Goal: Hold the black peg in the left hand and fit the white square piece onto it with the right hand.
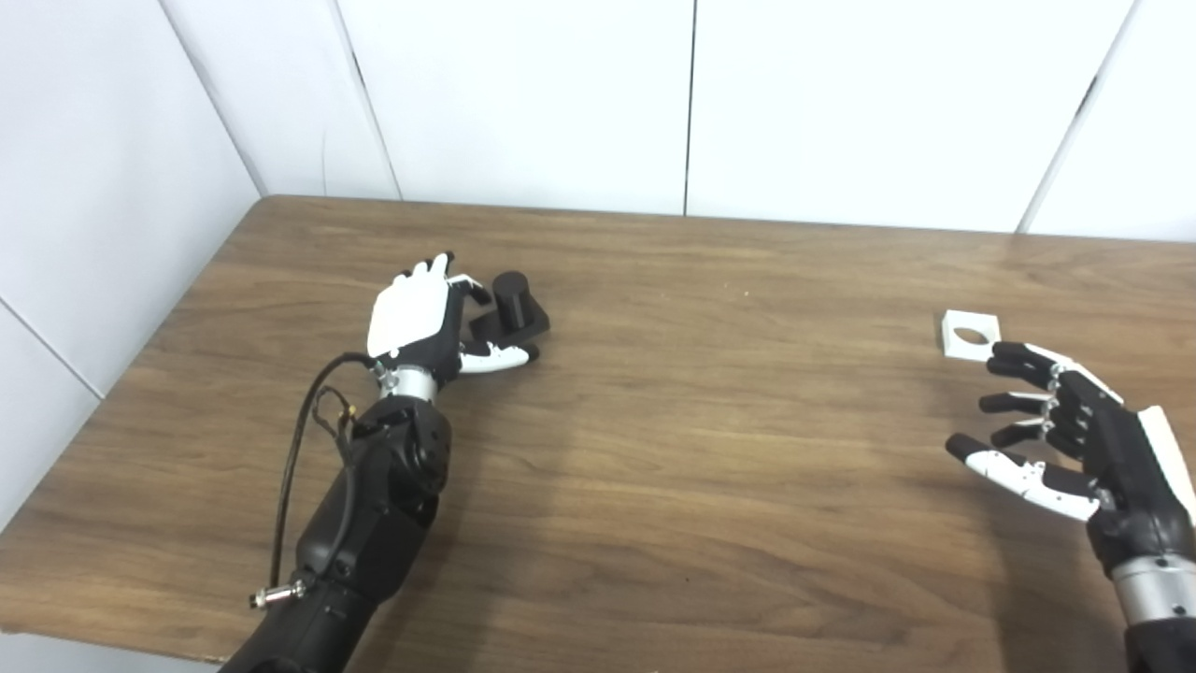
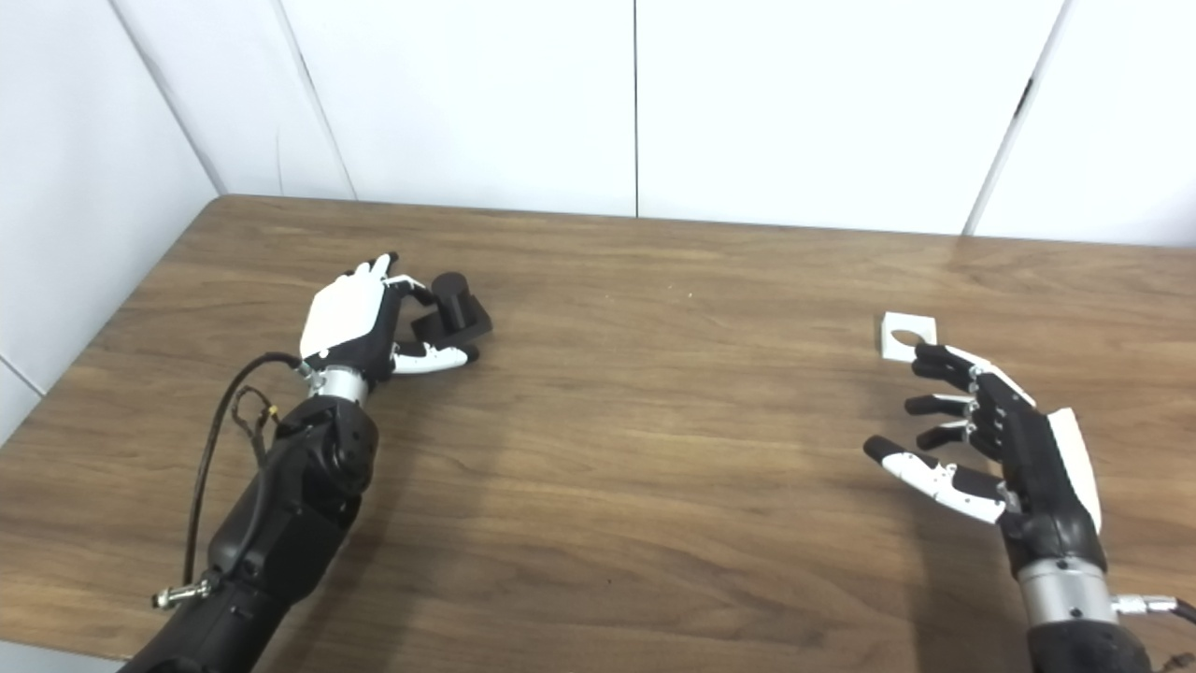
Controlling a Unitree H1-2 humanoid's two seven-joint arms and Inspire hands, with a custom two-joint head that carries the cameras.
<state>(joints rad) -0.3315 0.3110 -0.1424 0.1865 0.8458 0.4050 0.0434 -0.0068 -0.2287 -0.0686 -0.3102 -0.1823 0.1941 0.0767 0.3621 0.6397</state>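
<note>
The black peg (image 1: pixel 512 304), a short cylinder on a square base, stands on the wooden table at the left. My left hand (image 1: pixel 416 322) is open beside it, fingers curled behind the base and thumb lying along its front edge; the peg rests on the table. The white square piece (image 1: pixel 970 335) with a round hole lies flat at the right. My right hand (image 1: pixel 1065 435) is open and empty, fingers spread, with its fingertips just short of the near edge of the white piece. Both also show in the right eye view: the peg (image 2: pixel 454 308) and the piece (image 2: pixel 906 335).
The wooden table (image 1: pixel 673 449) runs to white wall panels at the back and left. A black cable (image 1: pixel 299 449) loops off my left forearm. The table's front edge is close to both forearms.
</note>
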